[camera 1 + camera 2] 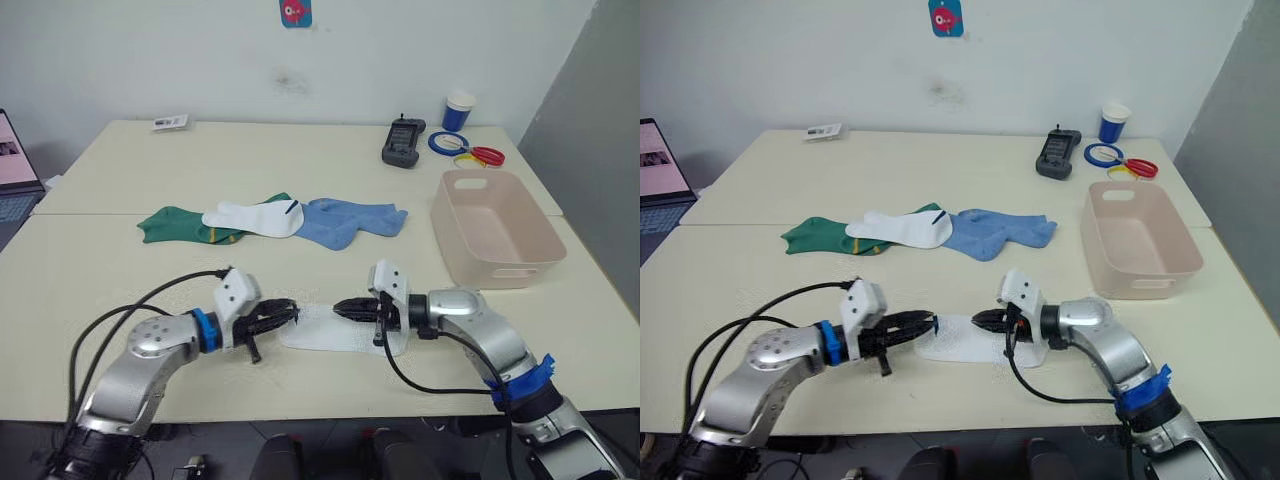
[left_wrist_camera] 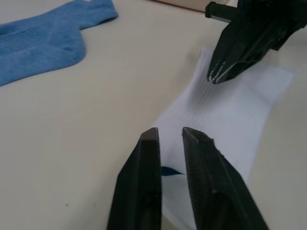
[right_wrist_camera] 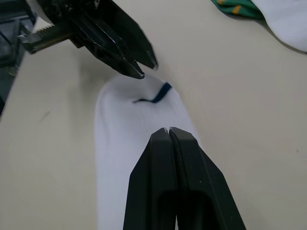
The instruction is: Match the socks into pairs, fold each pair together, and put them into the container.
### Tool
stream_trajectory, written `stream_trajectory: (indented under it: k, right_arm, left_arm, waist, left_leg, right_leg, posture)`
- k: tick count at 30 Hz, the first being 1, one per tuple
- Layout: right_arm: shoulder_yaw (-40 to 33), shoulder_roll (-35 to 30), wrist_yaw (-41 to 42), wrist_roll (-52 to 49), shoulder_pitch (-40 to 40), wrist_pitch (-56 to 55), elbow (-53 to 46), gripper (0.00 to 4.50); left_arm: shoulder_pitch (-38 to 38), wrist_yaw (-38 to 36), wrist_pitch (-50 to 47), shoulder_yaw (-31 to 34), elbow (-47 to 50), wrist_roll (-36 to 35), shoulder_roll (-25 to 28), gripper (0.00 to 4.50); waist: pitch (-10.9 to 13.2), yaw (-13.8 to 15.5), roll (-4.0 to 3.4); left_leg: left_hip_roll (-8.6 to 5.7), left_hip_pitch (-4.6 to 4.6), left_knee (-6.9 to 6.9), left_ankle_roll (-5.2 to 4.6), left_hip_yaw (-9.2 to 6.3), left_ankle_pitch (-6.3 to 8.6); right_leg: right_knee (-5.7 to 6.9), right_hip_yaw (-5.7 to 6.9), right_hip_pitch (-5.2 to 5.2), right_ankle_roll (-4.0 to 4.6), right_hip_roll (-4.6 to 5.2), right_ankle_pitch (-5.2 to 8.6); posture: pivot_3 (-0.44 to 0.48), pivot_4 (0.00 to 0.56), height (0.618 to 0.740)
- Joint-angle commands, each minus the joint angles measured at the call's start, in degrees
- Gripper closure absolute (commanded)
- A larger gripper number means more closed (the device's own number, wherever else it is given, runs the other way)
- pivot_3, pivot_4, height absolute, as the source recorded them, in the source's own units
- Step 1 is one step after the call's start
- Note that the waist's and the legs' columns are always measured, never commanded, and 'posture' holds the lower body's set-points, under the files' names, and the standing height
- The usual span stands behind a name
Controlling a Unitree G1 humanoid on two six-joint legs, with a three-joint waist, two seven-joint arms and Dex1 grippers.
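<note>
Left eye view has a single white sock lying flat at the near edge of the table, between the two arms. The left gripper points at one end of it and the right gripper reaches in over the other end, so each is placed to work an end of the same sock. In the left wrist view the left fingers stand a narrow gap apart just above the end with the small dark mark, holding nothing. In the right wrist view the right fingers are pressed together over the white fabric; whether any cloth is pinched between them cannot be told.

Farther back lie the rest: a green sock, a second white sock lying across it, and a blue sock beside that. The pink tub waits empty on the robot's right, well apart from the pile. Pairing looks barely begun, since the white mate is still in the heap.
</note>
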State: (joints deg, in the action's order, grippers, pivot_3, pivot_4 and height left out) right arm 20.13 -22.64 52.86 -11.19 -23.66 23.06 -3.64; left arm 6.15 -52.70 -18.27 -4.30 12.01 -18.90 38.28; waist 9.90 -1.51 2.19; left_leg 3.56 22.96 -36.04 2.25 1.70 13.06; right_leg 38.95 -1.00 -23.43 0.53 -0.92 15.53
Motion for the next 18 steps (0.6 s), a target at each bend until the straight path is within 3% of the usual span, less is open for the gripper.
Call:
stream_trajectory:
  k: [1,5,12,18]
  right_arm:
    - [-0.8,-1.6,-0.6,1.8,2.4,-3.3,1.1,4.50]
    - [-2.4,-4.4,-0.2,2.0,5.6,-4.9,1.2,4.50]
    - [-8.1,-10.7,0.5,0.6,10.4,-6.2,1.4,4.50]
    - [-11.9,-12.6,2.2,-4.3,11.1,-2.6,-3.0,4.50]
  left_arm:
    - [-1.3,0.6,3.1,-1.4,-4.6,3.5,-0.5,4.48]
    - [-3.2,0.8,5.0,-0.2,-7.8,4.5,0.1,4.48]
    - [-5.1,1.5,0.9,3.5,-6.5,0.4,-0.3,4.48]
    - [-6.1,2.0,-2.5,7.0,-3.3,-4.2,-1.4,4.48]
  waist:
    - [0.0,0.0,0.00]
    - [0.0,-0.1,-0.06]
    - [-0.1,-0.2,-0.05]
    - [-0.1,-0.2,-0.05]
  left_leg:
    - [0.00,-0.04,0.00,0.00,0.00,0.00]
    - [0.02,-0.14,0.02,-0.01,-0.06,0.00]
    - [0.04,-0.33,0.04,-0.01,-0.06,0.00]
    - [0.04,-0.33,0.04,-0.01,-0.05,0.00]
  right_leg:
    - [0.01,0.00,0.02,0.00,0.00,0.00]
    - [0.09,0.08,0.04,0.05,-0.06,0.02]
    - [0.12,0.07,0.21,0.06,-0.08,0.01]
    - [0.11,0.06,0.21,0.06,-0.07,0.01]
  posture:
    - [0.000,0.150,0.740]
    - [0.000,0.150,0.740]
    - [0.000,0.150,0.740]
    - [0.000,0.150,0.740]
